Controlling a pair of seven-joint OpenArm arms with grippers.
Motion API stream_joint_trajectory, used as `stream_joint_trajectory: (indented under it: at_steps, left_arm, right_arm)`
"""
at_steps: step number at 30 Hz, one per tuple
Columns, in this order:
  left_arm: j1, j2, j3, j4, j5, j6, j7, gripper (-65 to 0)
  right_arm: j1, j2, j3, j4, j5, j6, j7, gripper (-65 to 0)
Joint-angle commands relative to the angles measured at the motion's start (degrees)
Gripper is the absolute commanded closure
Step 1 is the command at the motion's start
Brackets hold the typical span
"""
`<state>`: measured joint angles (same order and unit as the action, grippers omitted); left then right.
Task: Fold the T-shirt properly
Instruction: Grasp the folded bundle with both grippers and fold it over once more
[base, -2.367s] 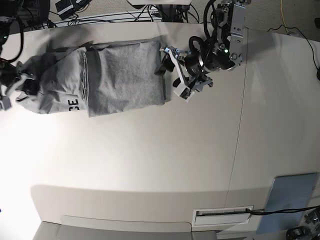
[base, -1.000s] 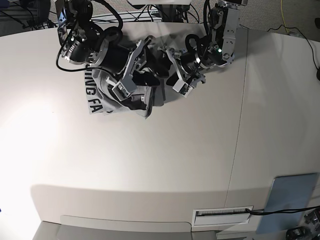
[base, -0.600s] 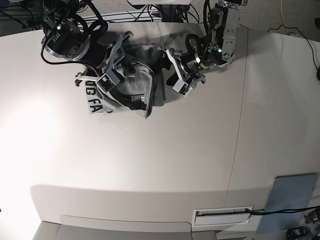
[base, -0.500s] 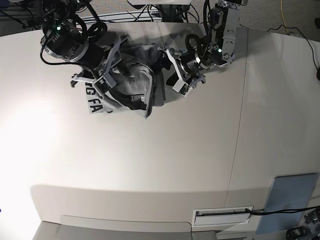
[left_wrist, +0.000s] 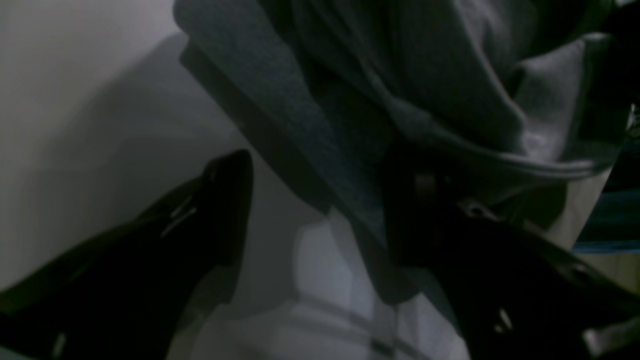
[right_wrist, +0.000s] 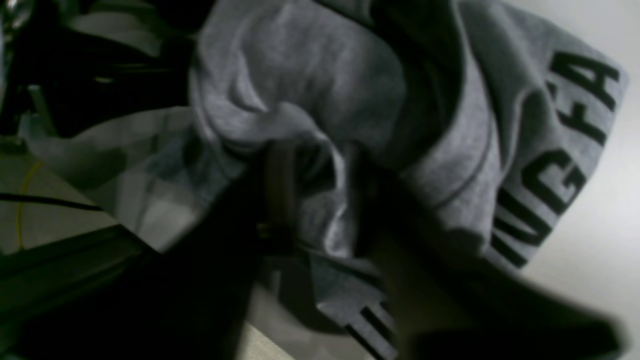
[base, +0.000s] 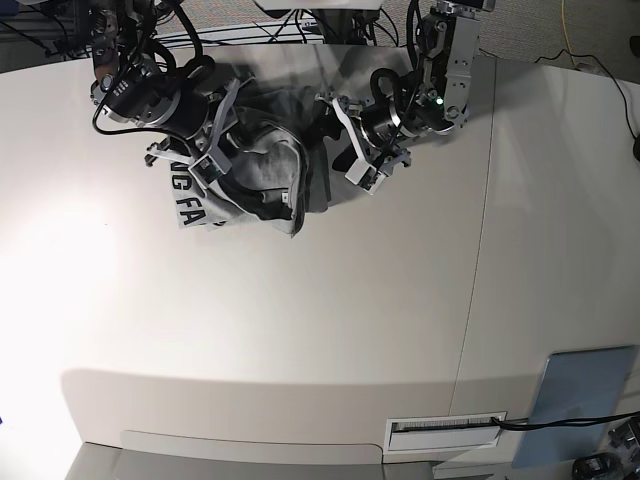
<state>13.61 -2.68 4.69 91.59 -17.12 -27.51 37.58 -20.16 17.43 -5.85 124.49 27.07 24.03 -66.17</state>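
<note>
The heather-grey T-shirt (base: 265, 170) lies bunched at the back of the table, with black letters showing at its left edge (right_wrist: 560, 165). My right gripper (base: 215, 135) is pressed into the left part of the heap. In the right wrist view, my right gripper (right_wrist: 325, 200) has a fold of cloth pinched between its dark fingers (right_wrist: 275, 195). My left gripper (base: 347, 140) stands open at the shirt's right edge. In the left wrist view, my left gripper (left_wrist: 320, 200) has the T-shirt (left_wrist: 310, 110) hem reaching in between its spread fingers (left_wrist: 225, 195).
A flat blue-grey panel (base: 585, 400) lies at the front right corner, beside a white slotted fitting (base: 445, 430). Cables (base: 250, 35) run behind the table's back edge. A seam (base: 480, 250) crosses the tabletop on the right.
The flat folded shirt has been pulled into a bunch. My right gripper drew back to the left over the heap and closed on a fold. My left gripper stayed in place.
</note>
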Motion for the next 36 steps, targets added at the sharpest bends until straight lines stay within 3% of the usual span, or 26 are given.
stream_joint_trajectory:
  at_steps: [1,5,11,14,21,26,33,34,36]
  left_arm:
    - [0.37,-0.04,0.0,-0.07,1.95,0.66,3.02,-41.0]
    - [0.37,-0.04,0.0,-0.07,1.97,0.66,3.02,-41.0]
    - [0.35,-0.04,0.0,-0.07,1.97,0.66,3.02,-41.0]
    - [0.35,-0.04,0.0,-0.07,1.97,0.66,2.99,-41.0]
    - [0.33,-0.04,0.0,-0.07,1.99,0.66,2.97,-41.0]
    - [-0.17,-0.04,0.0,-0.07,1.97,0.66,2.89,-41.0]
    - [-0.44,-0.07,0.0,-0.07,1.99,0.66,3.06,-41.0]
    - [-0.46,-0.07,0.0,-0.07,1.99,0.66,3.06,-41.0]
    - [-0.44,-0.09,-0.02,-0.07,1.99,0.66,3.08,-41.0]
  right_arm:
    - [0.17,0.35,0.17,0.81,0.48,0.39,1.16,-0.6]
    - [0.17,0.35,0.2,1.51,1.68,0.37,1.46,0.0]
    - [0.15,0.37,0.2,7.74,14.56,0.98,1.22,0.0]
    - [0.15,0.35,0.17,9.68,20.68,4.44,-0.07,0.0]
    - [-1.31,0.35,0.17,9.77,26.67,5.55,-4.13,0.0]
    - [-2.23,0.35,0.17,9.77,34.47,10.01,-7.91,0.0]
    - [-2.21,0.35,0.17,9.77,36.33,11.3,-7.85,0.0]
    - [-2.23,0.35,0.17,9.77,36.35,11.67,-7.74,-1.3]
    - [-2.23,0.35,0.17,9.77,36.39,12.44,-7.26,-9.8]
